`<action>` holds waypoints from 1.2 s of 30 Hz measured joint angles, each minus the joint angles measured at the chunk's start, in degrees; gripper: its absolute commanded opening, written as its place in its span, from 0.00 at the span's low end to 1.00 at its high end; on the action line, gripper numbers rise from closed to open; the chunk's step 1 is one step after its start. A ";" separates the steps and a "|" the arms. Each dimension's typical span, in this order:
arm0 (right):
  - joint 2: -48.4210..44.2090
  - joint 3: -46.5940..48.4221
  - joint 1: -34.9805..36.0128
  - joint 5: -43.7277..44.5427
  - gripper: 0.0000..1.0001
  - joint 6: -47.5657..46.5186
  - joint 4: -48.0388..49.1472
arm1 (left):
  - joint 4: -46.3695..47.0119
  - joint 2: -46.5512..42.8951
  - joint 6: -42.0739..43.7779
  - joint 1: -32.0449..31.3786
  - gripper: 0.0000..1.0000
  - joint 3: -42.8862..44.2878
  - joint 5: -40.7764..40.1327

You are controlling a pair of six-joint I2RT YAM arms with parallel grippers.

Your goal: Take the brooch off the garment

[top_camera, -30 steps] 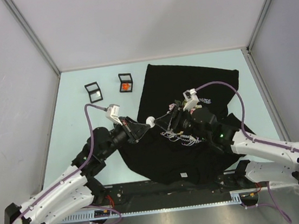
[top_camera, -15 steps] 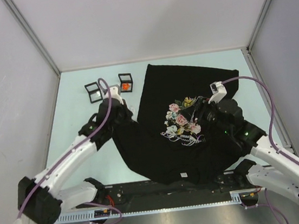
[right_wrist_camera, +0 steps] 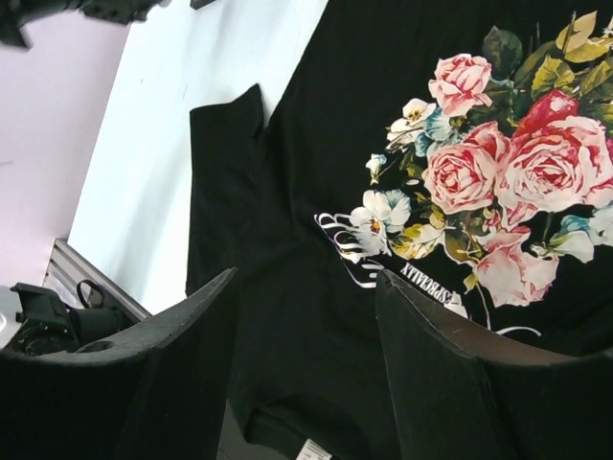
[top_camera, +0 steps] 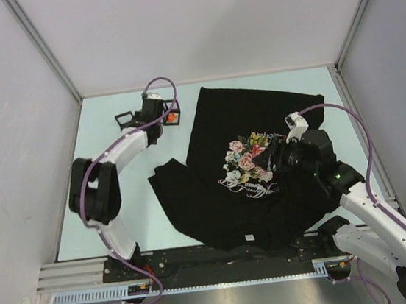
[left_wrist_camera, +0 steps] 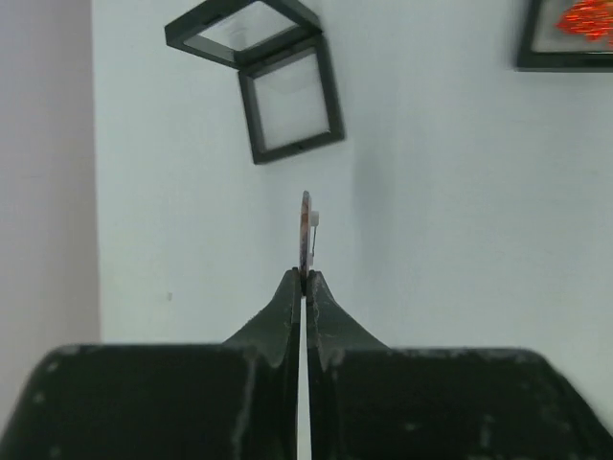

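Observation:
The black T-shirt (top_camera: pixel 258 115) with its rose bouquet print (top_camera: pixel 248 157) lies spread on the table's right half; it also shows in the right wrist view (right_wrist_camera: pixel 316 144). My left gripper (top_camera: pixel 145 117) is at the far left, off the shirt, near two small black boxes. In the left wrist view its tips (left_wrist_camera: pixel 306 278) are shut on the brooch (left_wrist_camera: pixel 306 230), a thin disc seen edge-on with a white clasp, held above the bare table. My right gripper (top_camera: pixel 274 159) is open and empty well above the shirt, beside the print; its fingers (right_wrist_camera: pixel 192 326) frame the lettering.
An open, empty black display box (top_camera: pixel 127 123) (left_wrist_camera: pixel 273 81) lies just ahead of the left gripper. A second black box with an orange item (top_camera: pixel 171 114) (left_wrist_camera: pixel 575 24) sits to its right. The pale table top (top_camera: pixel 112 200) lies left of the shirt.
My left arm has swung from the shirt's middle to the far left, up to the black boxes. My right gripper has drawn back to the right, uncovering the rose print.

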 measured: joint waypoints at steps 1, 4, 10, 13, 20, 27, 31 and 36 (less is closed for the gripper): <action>0.00 -0.02 -0.66 -0.72 0.62 -0.35 -0.15 | 0.33 2.25 2.21 0.76 0.00 1.62 -1.18; 0.04 -0.09 -2.93 -2.32 0.62 -1.31 -0.55 | 3.17 8.70 8.20 2.32 0.00 5.90 -4.13; 0.24 -0.22 -7.96 -5.29 0.62 -2.75 -1.09 | 6.64 16.98 15.96 4.22 0.00 10.56 -6.71; 0.24 -0.22 -10.49 -6.67 0.62 -3.30 -1.31 | 8.79 19.41 18.71 4.83 0.00 12.28 -7.87; 0.59 -0.22 -13.44 -8.33 0.62 -3.96 -1.36 | 11.91 22.58 23.23 5.35 0.00 15.26 -9.81; 0.55 -0.22 -14.05 -9.11 0.62 -4.04 -1.36 | 12.94 25.55 25.68 5.92 0.01 16.94 -10.54; 0.55 -0.22 -14.32 -9.29 0.62 -4.04 -1.36 | 12.92 27.02 26.25 6.49 0.02 17.57 -10.91; 0.55 -0.22 -14.47 -9.62 0.62 -4.04 -1.33 | 12.94 28.35 26.60 6.84 0.02 17.68 -10.99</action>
